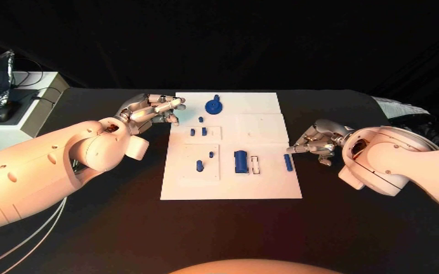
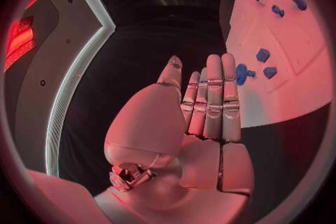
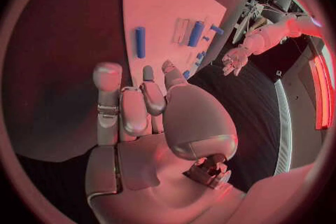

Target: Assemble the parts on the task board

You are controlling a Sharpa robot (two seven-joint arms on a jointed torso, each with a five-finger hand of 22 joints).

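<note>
Lying in the middle of the black table [image 1: 110,236], the white task board [image 1: 247,112] carries several small blue parts, and as far as the head view shows most of them look loose rather than joined, so the assembly seems to be at an early stage with nearly everything left to do. A large blue block [image 1: 240,161] sits beside one pale slot towards the board's near edge, a blue bar [image 1: 288,162] lies just beyond them, close in front of the right hand [image 1: 316,142], and a round blue piece with a stem [image 1: 214,104] rests at the far end, near the left hand [image 1: 151,110]. Small blue pegs [image 1: 198,132] and a short blue piece [image 1: 198,165] lie between these, on the left hand's side of the board; whether any of them already stands seated in a hole cannot be told. The left hand hovers off the board's far corner on its own side with its fingers [image 2: 213,98] straight, side by side and holding nothing. The right hand is moving at the board's edge on its side, its fingers [image 3: 133,109] partly curled and, as far as its wrist view shows, empty. Neither hand touches a part, so a first pick, probably the bar nearest the right hand, appears to be the step ahead.
</note>
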